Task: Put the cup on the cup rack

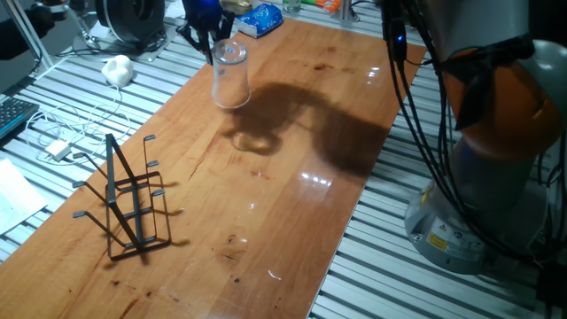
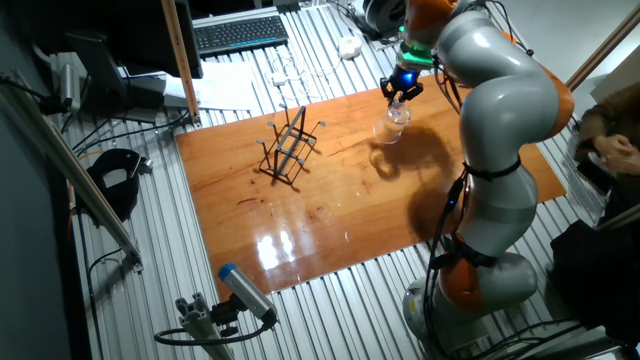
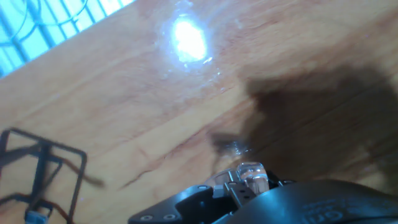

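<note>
Cup (image 1: pixel 231 76) is being pinched at its base by the claw (image 1: pixel 215 42), well apart from the cup rack (image 1: pixel 130 201); tilt-free carrying is being advised.

Cup (image 1: pixel 231 74): clear, colourless. Cup rack (image 1: pixel 128 200): black wire. Worktop (image 1: pixel 292 151): reddish-brown wood grain, glossy. Pincer (image 1: pixel 205 31): black, blue-tinged.

One clear cup (image 1: pixel 231 75), one black wire cup rack (image 1: pixel 131 202), one keyboard (image 2: pixel 240 33), one white crumpled lump (image 1: pixel 118 69) and one blue packet (image 1: pixel 259 19) are counted on or around the single wooden bench (image 1: pixel 292 204).
</note>
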`<state>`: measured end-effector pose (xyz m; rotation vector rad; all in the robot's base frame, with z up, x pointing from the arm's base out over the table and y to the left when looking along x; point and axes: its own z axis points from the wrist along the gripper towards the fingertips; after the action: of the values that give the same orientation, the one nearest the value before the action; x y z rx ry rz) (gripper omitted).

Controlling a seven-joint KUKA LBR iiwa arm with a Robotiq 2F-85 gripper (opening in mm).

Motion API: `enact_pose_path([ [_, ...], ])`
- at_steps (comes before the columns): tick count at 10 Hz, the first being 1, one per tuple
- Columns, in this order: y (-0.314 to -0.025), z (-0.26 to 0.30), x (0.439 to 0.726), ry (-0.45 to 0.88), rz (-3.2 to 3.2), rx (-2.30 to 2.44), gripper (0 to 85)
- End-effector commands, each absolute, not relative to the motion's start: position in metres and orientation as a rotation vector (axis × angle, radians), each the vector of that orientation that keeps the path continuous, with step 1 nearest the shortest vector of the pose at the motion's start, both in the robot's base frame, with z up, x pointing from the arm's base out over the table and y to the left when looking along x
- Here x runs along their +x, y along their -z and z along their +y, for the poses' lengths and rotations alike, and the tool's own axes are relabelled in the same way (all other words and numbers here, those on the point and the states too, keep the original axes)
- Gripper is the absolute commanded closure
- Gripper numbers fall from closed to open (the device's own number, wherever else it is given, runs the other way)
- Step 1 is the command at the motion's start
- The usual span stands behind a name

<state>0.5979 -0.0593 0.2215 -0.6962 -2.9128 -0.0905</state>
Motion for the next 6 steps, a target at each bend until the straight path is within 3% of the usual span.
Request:
enact_pose_path([
  [1,-0.222,-0.056,0.599,0.085,-2.895,-0.735,85.0],
  [6,-0.237,0.023,0.621,0.047,-2.847,-0.917,85.0],
])
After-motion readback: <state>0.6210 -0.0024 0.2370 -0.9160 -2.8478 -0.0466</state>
